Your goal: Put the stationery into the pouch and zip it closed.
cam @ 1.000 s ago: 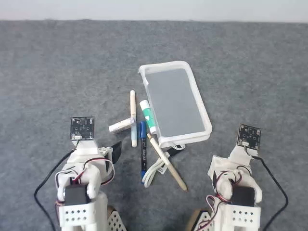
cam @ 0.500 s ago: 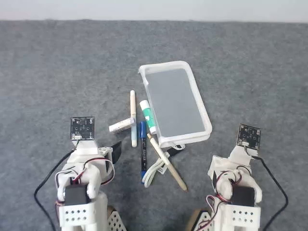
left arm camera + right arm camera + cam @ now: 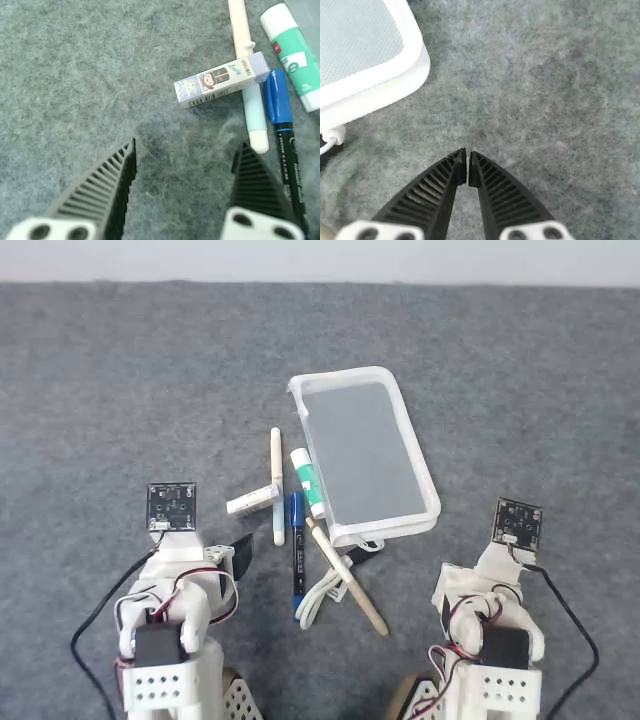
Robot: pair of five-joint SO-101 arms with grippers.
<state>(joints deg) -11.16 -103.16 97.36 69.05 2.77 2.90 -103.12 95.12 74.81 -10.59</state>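
Lying just beside the pouch [image 3: 365, 455] on the grey surface [image 3: 120, 390]: glue stick [image 3: 295, 60], blue pen [image 3: 285, 135], eraser [image 3: 220, 82]. Left end effector [image 3: 188, 146] spread apart near them; right end effector [image 3: 468, 152] pinched together by the pouch's corner.

The tabletop [image 3: 100, 390] wears a grey felt-like cloth, fuzzy and matt. The pouch [image 3: 360, 45] has a finely textured, mesh-like panel inside a smooth white rim. The left claw [image 3: 188, 146] and right claw [image 3: 468, 152] are matt black ribbed plastic. The eraser [image 3: 220, 81] has a printed paper sleeve. The marker [image 3: 282, 130] and glue stick [image 3: 292, 55] are smooth plastic.
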